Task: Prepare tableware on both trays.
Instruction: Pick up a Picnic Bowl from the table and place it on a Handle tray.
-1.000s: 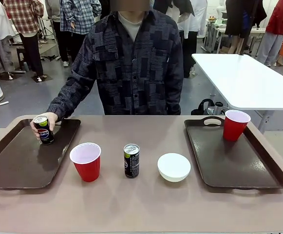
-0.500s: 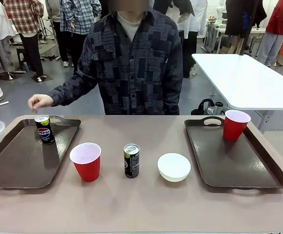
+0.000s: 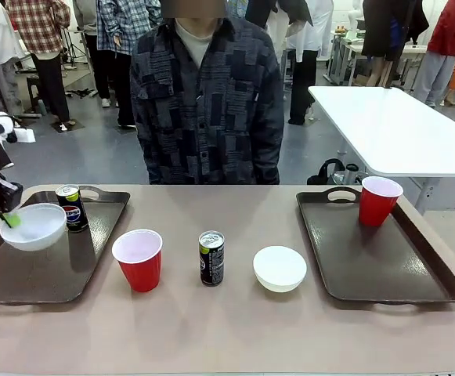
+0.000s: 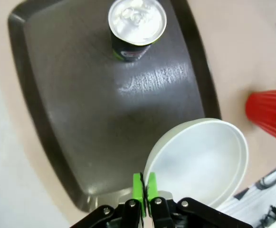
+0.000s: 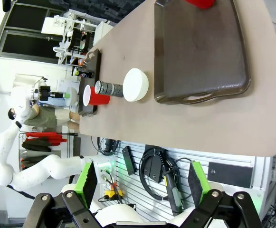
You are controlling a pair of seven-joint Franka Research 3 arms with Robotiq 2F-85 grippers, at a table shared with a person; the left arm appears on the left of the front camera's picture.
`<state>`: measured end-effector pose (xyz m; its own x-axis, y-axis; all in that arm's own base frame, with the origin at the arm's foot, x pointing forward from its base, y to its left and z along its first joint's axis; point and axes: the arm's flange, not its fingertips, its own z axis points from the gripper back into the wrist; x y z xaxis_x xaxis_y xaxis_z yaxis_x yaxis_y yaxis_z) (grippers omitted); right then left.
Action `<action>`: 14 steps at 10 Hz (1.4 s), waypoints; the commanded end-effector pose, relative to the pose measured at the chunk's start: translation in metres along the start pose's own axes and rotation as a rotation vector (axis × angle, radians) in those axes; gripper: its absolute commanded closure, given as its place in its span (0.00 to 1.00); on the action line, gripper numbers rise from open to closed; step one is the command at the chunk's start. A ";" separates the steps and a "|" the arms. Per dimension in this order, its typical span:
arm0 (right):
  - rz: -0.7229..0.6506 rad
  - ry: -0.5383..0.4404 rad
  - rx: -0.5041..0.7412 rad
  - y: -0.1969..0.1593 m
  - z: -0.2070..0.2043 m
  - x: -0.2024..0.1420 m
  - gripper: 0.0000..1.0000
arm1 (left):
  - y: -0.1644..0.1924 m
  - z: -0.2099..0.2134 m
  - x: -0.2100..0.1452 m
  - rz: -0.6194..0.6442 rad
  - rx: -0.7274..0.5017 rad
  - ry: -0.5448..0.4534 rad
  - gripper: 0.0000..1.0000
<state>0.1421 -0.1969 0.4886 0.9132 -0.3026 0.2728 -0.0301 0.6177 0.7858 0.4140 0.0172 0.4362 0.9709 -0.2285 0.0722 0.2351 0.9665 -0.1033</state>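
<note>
My left gripper [image 3: 6, 213] is shut on the rim of a white bowl [image 3: 33, 226], which hangs low over the left tray [image 3: 47, 276]. In the left wrist view the green pads [image 4: 138, 186] pinch the bowl's [image 4: 199, 161] edge above the tray [image 4: 80, 99]. A black soda can [image 3: 72, 207] stands upright at that tray's far end. On the table between the trays stand a red cup [image 3: 138, 259], a second can [image 3: 211, 258] and another white bowl [image 3: 279, 268]. The right tray [image 3: 368, 262] carries a red cup [image 3: 379, 200]. My right gripper [image 5: 142, 185] is open, high off the table's edge.
A person [image 3: 207, 102] stands at the far side with no hands over the table. In the right wrist view the right tray [image 5: 199, 52], the loose bowl [image 5: 135, 84], the can [image 5: 108, 88] and the red cup [image 5: 96, 98] lie along the tabletop.
The person let go of the can on the left tray and drew the hand back. My left arm came in from the left with the bowl, over the tray.
</note>
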 end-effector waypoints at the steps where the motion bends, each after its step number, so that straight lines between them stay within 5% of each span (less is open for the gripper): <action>1: 0.015 -0.009 0.033 0.000 0.000 0.000 0.00 | 0.001 -0.023 -0.001 -0.020 -0.011 -0.017 0.96; 9: 0.015 -0.009 0.033 0.000 0.000 0.000 0.00 | 0.002 -0.084 0.009 -0.002 0.004 0.007 0.96; 10: 0.015 -0.009 0.033 0.000 0.000 0.000 0.00 | 0.002 -0.081 0.010 -0.005 -0.006 0.016 0.37; 11: 0.015 -0.009 0.033 0.000 0.000 0.000 0.00 | 0.002 -0.078 0.011 0.002 -0.009 0.017 0.37; 12: 0.015 -0.009 0.033 0.000 0.000 0.000 0.00 | 0.000 -0.073 0.010 0.007 -0.013 0.032 0.00; 13: 0.015 -0.009 0.033 0.000 0.000 0.000 0.00 | -0.004 -0.069 0.009 0.011 -0.016 0.052 0.73; 14: 0.015 -0.009 0.033 0.000 0.000 0.000 0.00 | -0.007 -0.061 0.007 0.001 -0.015 0.069 0.00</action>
<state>0.1421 -0.1970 0.4886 0.9132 -0.3021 0.2735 -0.0309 0.6179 0.7856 0.4256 0.0051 0.3637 0.9707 -0.2389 0.0244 0.2401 0.9651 -0.1044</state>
